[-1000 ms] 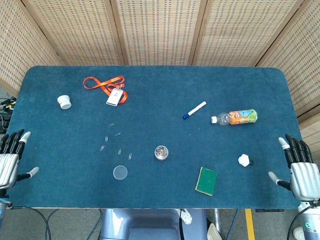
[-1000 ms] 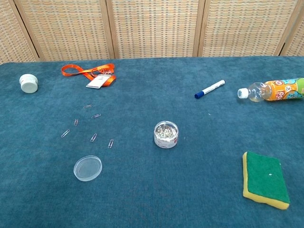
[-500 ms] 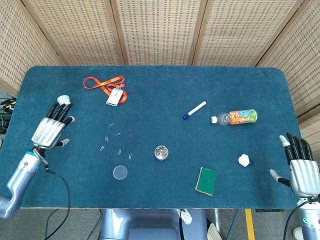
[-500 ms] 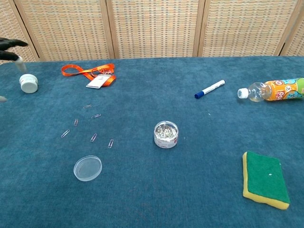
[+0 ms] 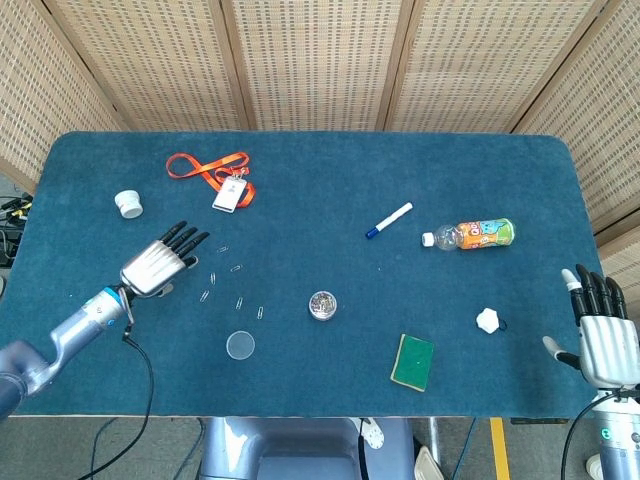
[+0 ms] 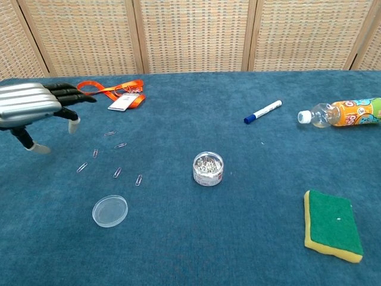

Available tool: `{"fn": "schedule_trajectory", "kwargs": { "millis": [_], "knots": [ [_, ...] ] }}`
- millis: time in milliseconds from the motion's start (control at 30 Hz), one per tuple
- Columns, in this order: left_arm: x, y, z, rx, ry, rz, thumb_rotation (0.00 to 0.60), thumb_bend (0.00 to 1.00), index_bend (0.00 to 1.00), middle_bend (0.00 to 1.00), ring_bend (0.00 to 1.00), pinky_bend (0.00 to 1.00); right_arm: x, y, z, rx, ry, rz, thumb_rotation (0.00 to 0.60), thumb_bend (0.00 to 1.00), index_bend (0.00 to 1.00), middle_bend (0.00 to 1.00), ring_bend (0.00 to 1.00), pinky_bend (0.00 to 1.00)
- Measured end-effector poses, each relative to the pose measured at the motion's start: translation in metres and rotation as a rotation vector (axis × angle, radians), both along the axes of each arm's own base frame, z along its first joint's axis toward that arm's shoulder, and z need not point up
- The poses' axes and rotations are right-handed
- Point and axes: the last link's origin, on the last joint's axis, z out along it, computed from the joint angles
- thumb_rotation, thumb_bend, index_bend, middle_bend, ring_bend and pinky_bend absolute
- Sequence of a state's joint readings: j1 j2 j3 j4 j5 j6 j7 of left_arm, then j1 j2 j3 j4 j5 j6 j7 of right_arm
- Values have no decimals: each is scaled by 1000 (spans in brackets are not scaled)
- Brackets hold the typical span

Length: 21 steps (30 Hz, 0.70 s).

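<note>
Hovering with fingers spread and empty, the left hand (image 5: 160,262) hangs just left of the scattered paper clips (image 5: 236,268), well left of their open jar (image 5: 322,305); the right hand (image 5: 597,338), also open-fingered and empty, waits far right of the jar.

left robot hand (image 5: 158,265) reaches forward, fingers spread; right robot hand (image 5: 601,340) rests open.

Silver ribbed left hand (image 5: 152,268), black fingers, white tips; black cable.
</note>
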<state>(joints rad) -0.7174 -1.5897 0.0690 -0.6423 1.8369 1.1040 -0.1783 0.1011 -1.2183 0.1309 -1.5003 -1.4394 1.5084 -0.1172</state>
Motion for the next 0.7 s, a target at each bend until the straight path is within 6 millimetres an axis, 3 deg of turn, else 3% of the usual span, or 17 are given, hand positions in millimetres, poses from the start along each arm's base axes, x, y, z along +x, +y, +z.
{"fn": "schedule_trajectory", "kwargs": {
  "millis": [367, 700],
  "knots": [
    [25, 15, -24, -23, 22, -52, 600, 262, 452, 0, 0, 0, -3, -3, -2, 4, 6, -13, 600, 0, 32, 0, 0, 0],
    [24, 15, -41, -38, 44, -30, 600, 263, 464, 0, 0, 0, -5, -3, -2, 2, 9, -20, 600, 0, 33, 0, 0, 0]
  ]
}}
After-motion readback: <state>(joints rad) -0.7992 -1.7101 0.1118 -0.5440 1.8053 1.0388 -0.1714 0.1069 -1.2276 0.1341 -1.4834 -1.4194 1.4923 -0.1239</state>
